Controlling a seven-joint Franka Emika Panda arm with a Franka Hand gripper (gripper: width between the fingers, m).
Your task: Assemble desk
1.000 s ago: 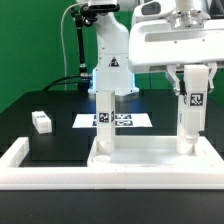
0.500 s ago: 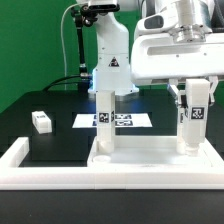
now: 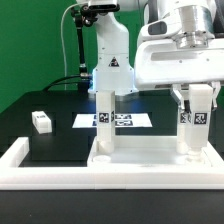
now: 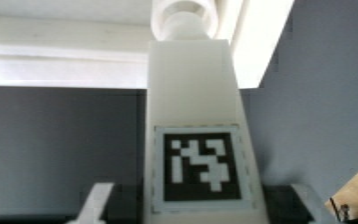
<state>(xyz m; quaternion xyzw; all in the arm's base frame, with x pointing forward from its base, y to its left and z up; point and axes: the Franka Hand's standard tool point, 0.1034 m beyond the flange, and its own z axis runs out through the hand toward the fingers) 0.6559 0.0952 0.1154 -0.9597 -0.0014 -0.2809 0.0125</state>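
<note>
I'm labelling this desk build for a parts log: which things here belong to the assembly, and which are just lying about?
Part of the job:
- tabletop panel
- upright leg standing on it
- second leg, clasped by the gripper
- small loose block on the table, likely another leg

Just lying about:
- marker board
- low white barrier wall

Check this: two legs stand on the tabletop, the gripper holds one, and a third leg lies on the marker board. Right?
No. The third leg lies on the bare table, apart from the marker board; the exterior view shows it. The rest stands: two legs on the tabletop, one leg in the gripper.
</note>
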